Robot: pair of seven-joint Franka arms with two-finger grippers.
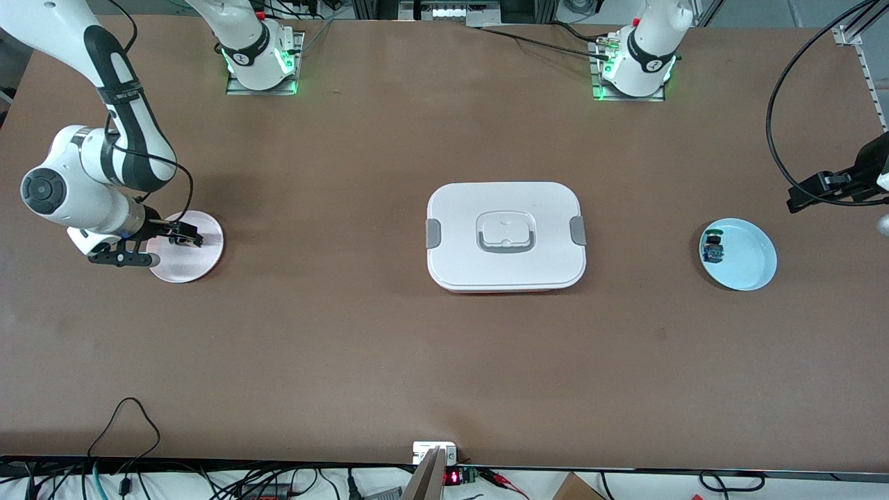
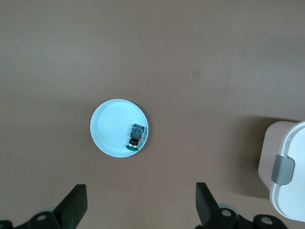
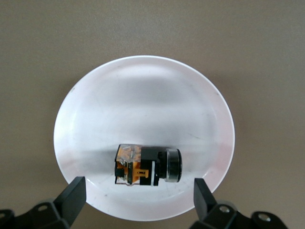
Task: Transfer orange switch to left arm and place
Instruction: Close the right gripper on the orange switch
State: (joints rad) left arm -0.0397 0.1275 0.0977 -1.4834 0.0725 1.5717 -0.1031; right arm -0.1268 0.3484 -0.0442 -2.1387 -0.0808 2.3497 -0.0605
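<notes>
The orange switch [image 3: 147, 165], black with an orange part, lies on its side on the pale pink plate [image 3: 143, 95] at the right arm's end of the table. My right gripper [image 3: 139, 198] is open low over that plate [image 1: 201, 260], one finger on each side of the switch, not touching it. In the front view the right gripper [image 1: 182, 237] hides the switch. The white box [image 1: 505, 236] sits mid-table, lid on. My left gripper [image 2: 140, 200] is open and empty, held high over bare table beside the blue plate [image 2: 112, 126]; it shows at the front view's edge [image 1: 826, 187].
The blue plate [image 1: 746, 260] near the left arm's end holds a small blue-and-green-topped component [image 1: 713, 248], also in the left wrist view [image 2: 136, 137]. A corner of the box with a grey clip [image 2: 282, 169] shows there. Cables hang near the left arm.
</notes>
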